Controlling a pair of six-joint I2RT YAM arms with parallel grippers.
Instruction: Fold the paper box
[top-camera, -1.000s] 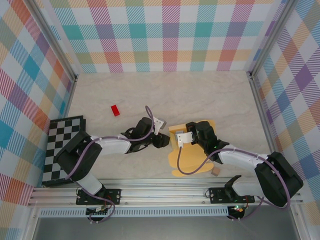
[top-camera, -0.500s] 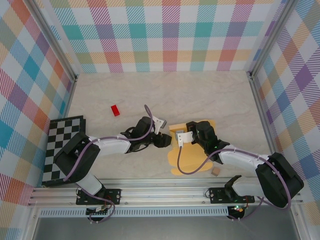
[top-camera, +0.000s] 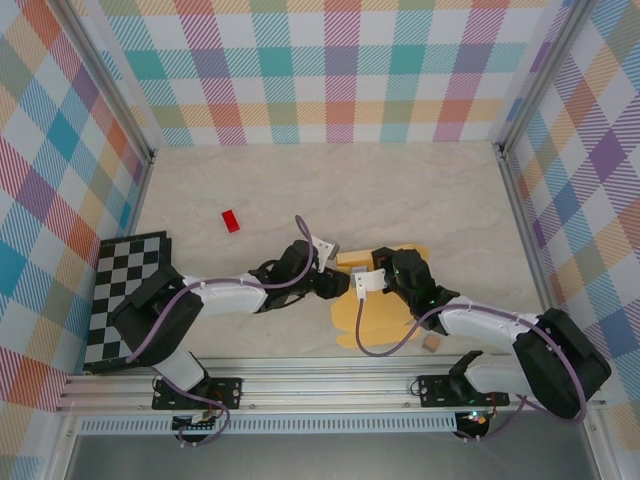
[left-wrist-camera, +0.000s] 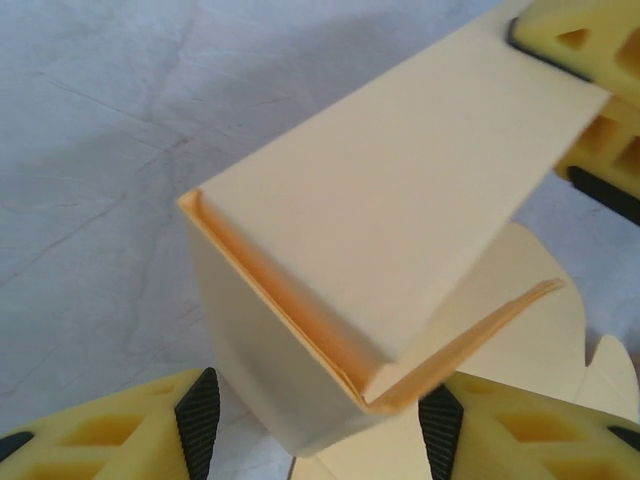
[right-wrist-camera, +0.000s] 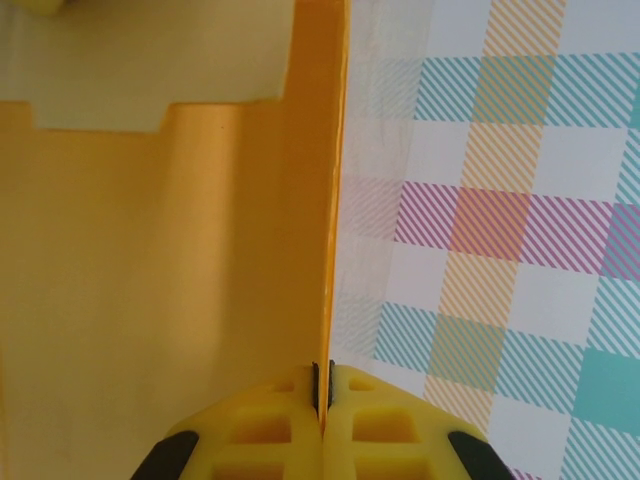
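The paper box (top-camera: 385, 318) is yellow-orange cardboard lying partly flat at the table's front centre, with one panel raised between the two grippers. My left gripper (top-camera: 338, 284) is at its left edge. In the left wrist view a folded corner of the box (left-wrist-camera: 400, 200) sits between my left gripper's (left-wrist-camera: 320, 425) open fingers, with a gap on the left side. My right gripper (top-camera: 378, 266) is shut on the upright panel's edge; its wrist view shows that wall (right-wrist-camera: 170, 250) pinched edge-on in the gripper (right-wrist-camera: 322, 385). Its yellow fingers (left-wrist-camera: 575, 45) hold the panel's far end.
A small red block (top-camera: 231, 220) lies back left on the table. A tiny tan cube (top-camera: 431, 343) sits front right beside the right arm. A checkerboard mat (top-camera: 125, 295) lies at the left edge. Plaid walls enclose three sides.
My left gripper has moved right, closer to the box's left edge. The right gripper has shifted slightly forward and left with the panel, which stands about as high as before.
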